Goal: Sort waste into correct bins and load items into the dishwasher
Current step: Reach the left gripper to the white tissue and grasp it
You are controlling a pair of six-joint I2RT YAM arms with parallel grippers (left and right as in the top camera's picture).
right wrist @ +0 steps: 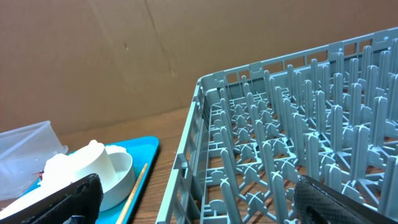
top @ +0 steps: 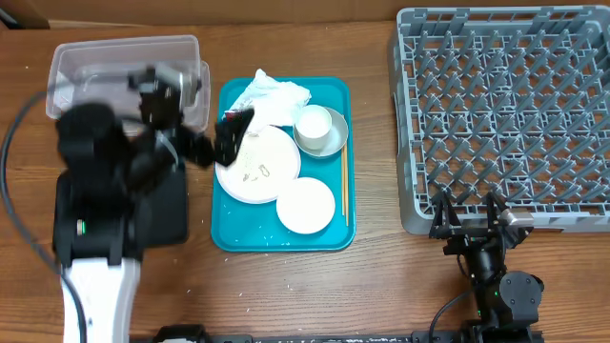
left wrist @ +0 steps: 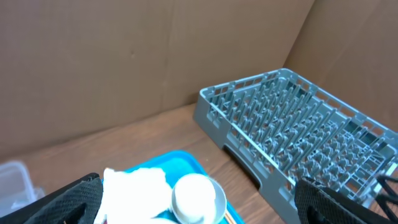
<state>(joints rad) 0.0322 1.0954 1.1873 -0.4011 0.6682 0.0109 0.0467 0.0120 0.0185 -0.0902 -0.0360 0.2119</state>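
Note:
A teal tray (top: 232, 233) holds a crumpled white napkin (top: 272, 95), a large white plate (top: 262, 171) with rice scraps, a smaller white dish (top: 305, 204), and a white cup (top: 313, 122) standing in a grey bowl (top: 329, 143). Chopsticks (top: 344, 186) lie along the tray's right side. My left gripper (top: 232, 136) hangs open over the plate's left edge, holding nothing. In the left wrist view the napkin (left wrist: 134, 190) and cup (left wrist: 189, 196) sit between its fingers (left wrist: 68, 202). My right gripper (top: 469, 217) stands open at the front-left corner of the grey dish rack (top: 505, 114), nothing in it.
A clear plastic tub (top: 124, 57) stands at the back left. The flat black tray (top: 172, 214) lies left of the teal tray, mostly under my left arm. Brown cardboard walls (left wrist: 124, 56) close off the back of the table.

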